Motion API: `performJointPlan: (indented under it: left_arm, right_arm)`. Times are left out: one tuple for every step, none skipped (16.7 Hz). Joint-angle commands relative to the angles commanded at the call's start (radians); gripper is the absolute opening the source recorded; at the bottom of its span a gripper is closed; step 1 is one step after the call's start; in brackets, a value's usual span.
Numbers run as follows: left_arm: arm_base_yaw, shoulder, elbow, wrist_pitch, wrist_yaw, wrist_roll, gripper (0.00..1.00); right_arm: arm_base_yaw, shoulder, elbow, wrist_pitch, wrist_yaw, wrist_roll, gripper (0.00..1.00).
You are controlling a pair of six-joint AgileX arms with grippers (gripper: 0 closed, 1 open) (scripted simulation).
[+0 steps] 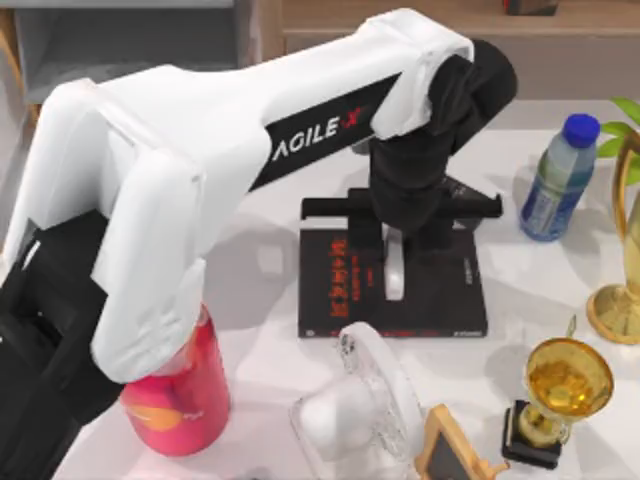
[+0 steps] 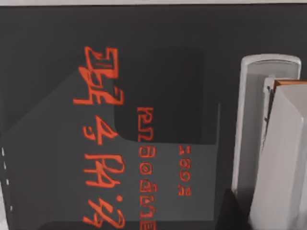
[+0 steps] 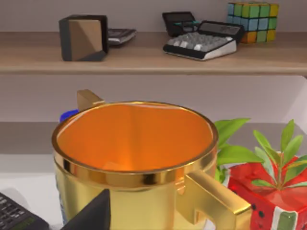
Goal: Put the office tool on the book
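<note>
Left arm reaches out across the surface (image 1: 260,330), with the left gripper (image 1: 397,283) low over the book (image 1: 335,285). It sits above the right-hand half of the cover. The red characters (image 1: 338,275) lie just to the gripper's left in the top view. In the left wrist view the gripper (image 2: 271,96) hangs close above the black cover (image 2: 48,57), with the red print (image 2: 103,143) alongside it. Cannot tell how far it is open, nor whether it has hold of anything; contact with the cover cannot be judged either.

The office tool (image 3: 14,216) appears in the left wrist view as a white-grey, stapler-like object. It is at the left gripper, over the book, but I cannot tell what it rests on.

Right gripper is parked close in front of the gold cup. Its opening cannot be told.

Around the left gripper in the top view:
- A water bottle (image 1: 556,180) stands well to its right.
- A gold trophy (image 1: 566,385) stands to its right, on the side nearer the camera edge.
- A small wood-framed blackboard (image 1: 450,452) and a clear plastic object (image 1: 365,410) lie past the book's near edge.
- A red bottle (image 1: 178,400) stands well to its left, partly under the arm.
</note>
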State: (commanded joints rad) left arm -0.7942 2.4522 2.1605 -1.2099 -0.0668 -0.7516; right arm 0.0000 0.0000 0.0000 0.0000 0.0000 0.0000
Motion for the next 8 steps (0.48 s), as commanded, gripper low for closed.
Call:
performJointPlan:
  left_arm:
    - [0.000,0.000,0.000,0.000,0.000,0.000,0.00]
    - [0.000,0.000,0.000,0.000,0.000,0.000,0.08]
    - [0.000,0.000,0.000,0.000,0.000,0.000,0.15]
    - [0.000,0.000,0.000,0.000,0.000,0.000,0.23]
    - [0.000,0.000,0.000,0.000,0.000,0.000,0.30]
    - [0.000,0.000,0.000,0.000,0.000,0.000,0.38]
    - [0.000,0.000,0.000,0.000,0.000,0.000,0.45]
    - [0.000,0.000,0.000,0.000,0.000,0.000,0.53]
  right_arm:
    - [0.000,0.000,0.000,0.000,0.000,0.000,1.00]
    - [0.000,0.000,0.000,0.000,0.000,0.000,1.00]
    - [0.000,0.000,0.000,0.000,0.000,0.000,1.00]
    - [0.000,0.000,0.000,0.000,0.000,0.000,1.00]
    - [0.000,0.000,0.000,0.000,0.000,0.000,1.00]
    - [0.000,0.000,0.000,0.000,0.000,0.000,1.00]
    - [0.000,0.000,0.000,0.000,0.000,0.000,1.00]
    - [0.000,0.000,0.000,0.000,0.000,0.000,1.00]
